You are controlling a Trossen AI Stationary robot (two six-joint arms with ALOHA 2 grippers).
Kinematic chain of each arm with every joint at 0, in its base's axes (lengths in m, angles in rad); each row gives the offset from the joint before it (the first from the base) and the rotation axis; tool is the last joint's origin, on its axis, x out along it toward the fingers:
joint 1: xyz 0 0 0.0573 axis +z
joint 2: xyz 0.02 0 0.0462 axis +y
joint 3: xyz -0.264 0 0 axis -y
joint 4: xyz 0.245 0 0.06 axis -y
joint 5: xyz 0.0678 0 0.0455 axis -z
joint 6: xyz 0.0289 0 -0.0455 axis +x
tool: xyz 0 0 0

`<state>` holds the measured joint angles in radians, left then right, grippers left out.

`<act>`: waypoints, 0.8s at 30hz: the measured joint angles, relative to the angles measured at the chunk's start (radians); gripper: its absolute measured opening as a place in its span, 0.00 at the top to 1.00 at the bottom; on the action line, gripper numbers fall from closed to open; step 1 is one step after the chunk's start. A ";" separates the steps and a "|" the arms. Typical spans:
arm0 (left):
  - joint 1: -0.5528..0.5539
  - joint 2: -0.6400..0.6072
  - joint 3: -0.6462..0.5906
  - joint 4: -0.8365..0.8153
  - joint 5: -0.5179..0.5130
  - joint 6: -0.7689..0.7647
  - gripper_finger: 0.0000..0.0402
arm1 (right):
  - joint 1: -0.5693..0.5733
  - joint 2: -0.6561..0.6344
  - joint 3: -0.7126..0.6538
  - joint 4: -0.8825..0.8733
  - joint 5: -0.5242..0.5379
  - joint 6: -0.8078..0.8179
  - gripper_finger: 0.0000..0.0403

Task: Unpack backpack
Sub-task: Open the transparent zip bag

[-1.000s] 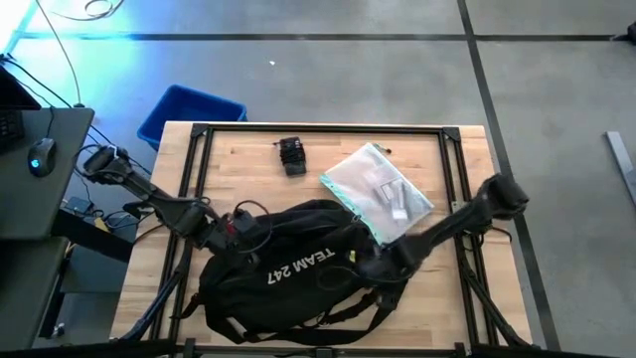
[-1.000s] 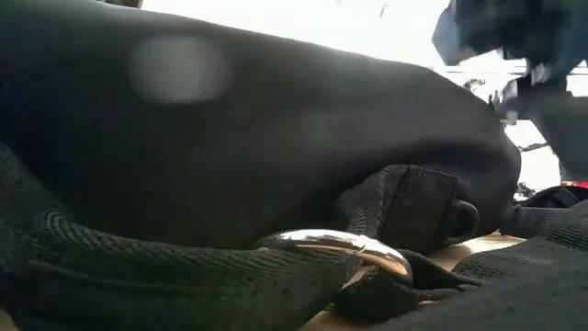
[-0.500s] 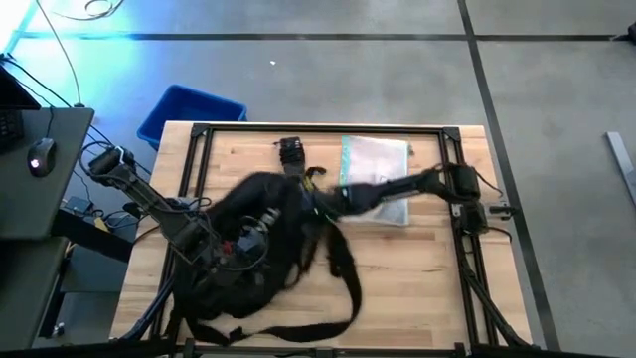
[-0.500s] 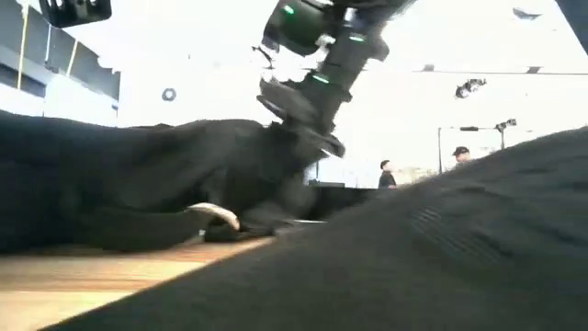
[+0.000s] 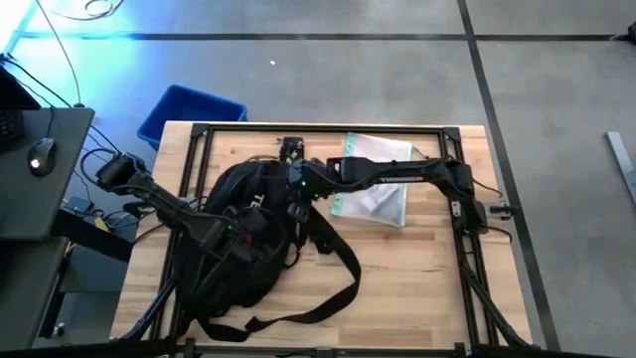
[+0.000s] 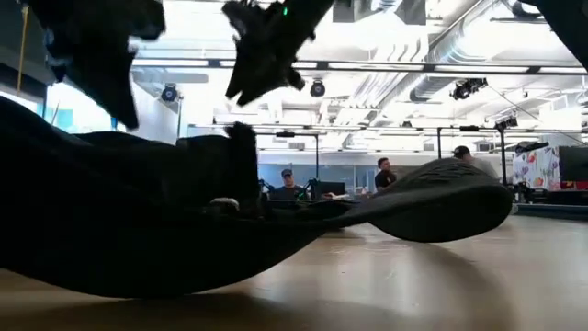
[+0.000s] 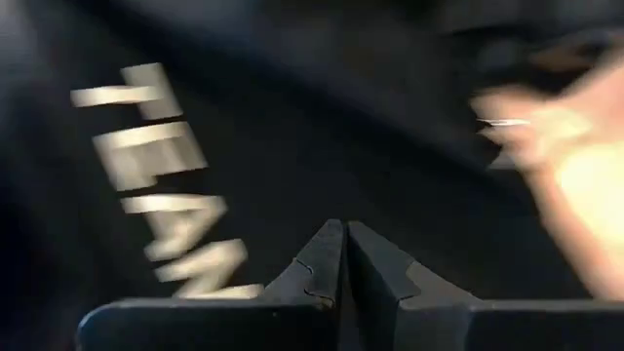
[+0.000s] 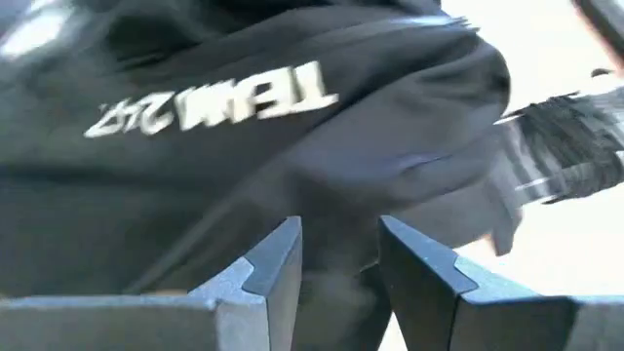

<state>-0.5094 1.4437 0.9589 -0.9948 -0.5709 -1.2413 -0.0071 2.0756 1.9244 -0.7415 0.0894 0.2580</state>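
Observation:
The black backpack (image 5: 248, 254) lies bunched on the table's left half, its white "TEAM 247" lettering (image 8: 210, 102) facing up. A long strap (image 5: 343, 283) trails over the wood to its right. My right gripper (image 5: 296, 189) reaches in from the right and is part open over the backpack's far right part. My left gripper (image 5: 237, 237) comes from the left with its fingers shut, right over the fabric beside the lettering (image 7: 156, 166). A clear zip bag (image 5: 383, 194) lies flat under my right arm. My right gripper is empty, its two fingers apart above the backpack's black fabric (image 8: 336, 278), just below the lettering. It comes slanting down from the table's right. The backpack lies on the table. My left gripper's shut fingertips (image 7: 343, 244) point down at the fabric; I cannot tell whether they touch or pinch it.
A small black object (image 5: 290, 151) lies near the far edge, just behind the backpack. A blue bin (image 5: 189, 111) stands on the floor beyond the table's far left corner. Bare wood shows on the table's near right part (image 5: 417, 288). People sit in the room behind (image 6: 381, 173).
My right gripper has swung from the near right toward the far edge and the left, rising, and has dragged the backpack with it. The backpack has rolled over to the left and bunched up, its straps left trailing on the right. The zip bag has turned square.

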 joint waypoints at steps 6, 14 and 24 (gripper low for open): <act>0.054 -0.013 -0.153 -0.024 0.068 -0.066 1.00 | 0.141 -0.087 0.022 -0.083 -0.008 0.004 0.70; 0.113 -0.097 -0.344 -0.026 0.160 -0.267 1.00 | 0.347 -0.166 0.022 -0.113 0.070 0.090 0.70; 0.196 -0.277 -0.360 -0.061 0.121 -0.277 1.00 | 0.524 -0.177 0.022 -0.356 0.207 0.312 0.70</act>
<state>-0.3136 1.1664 0.5984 -1.0557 -0.4498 -1.5186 0.5172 1.8988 1.9469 -1.0980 0.2966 0.5701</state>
